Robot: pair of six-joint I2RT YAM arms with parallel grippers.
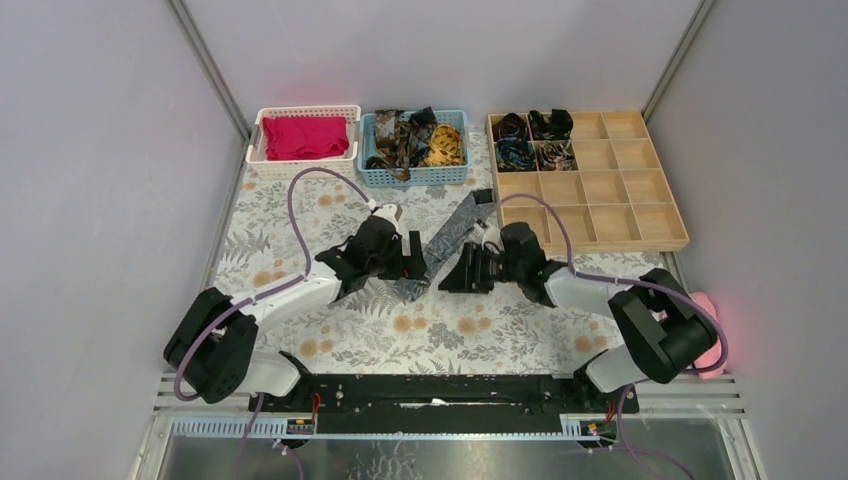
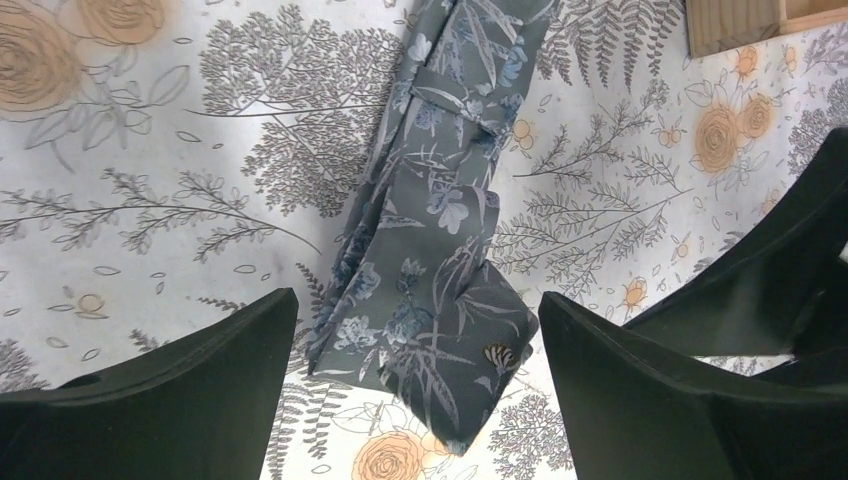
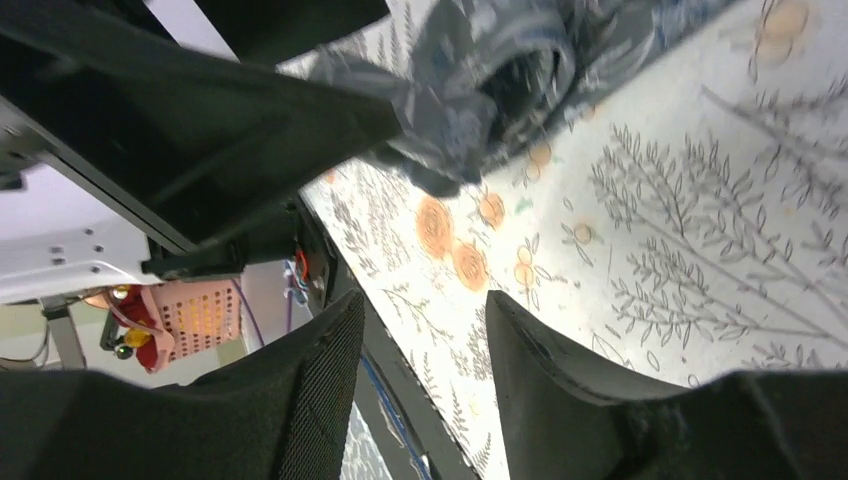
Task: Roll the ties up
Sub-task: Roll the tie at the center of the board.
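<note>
A dark grey floral tie (image 1: 448,238) lies diagonally on the flower-print table, its wide end partly folded over near the arms. In the left wrist view the folded end (image 2: 440,340) lies between the fingers of my left gripper (image 2: 417,300), which is open and straddles it without touching. My left gripper (image 1: 412,262) and right gripper (image 1: 456,276) flank that end. My right gripper (image 3: 420,300) is open and empty, low over the table beside the tie's curled end (image 3: 500,80). Three or more rolled ties (image 1: 530,140) sit in the wooden tray's far-left compartments.
A blue basket (image 1: 372,170) at the back holds several loose ties (image 1: 415,140). A white basket (image 1: 255,150) left of it holds a magenta cloth (image 1: 303,137). The wooden compartment tray (image 1: 610,215) stands at the back right. A pink object (image 1: 706,305) sits off the table's right edge.
</note>
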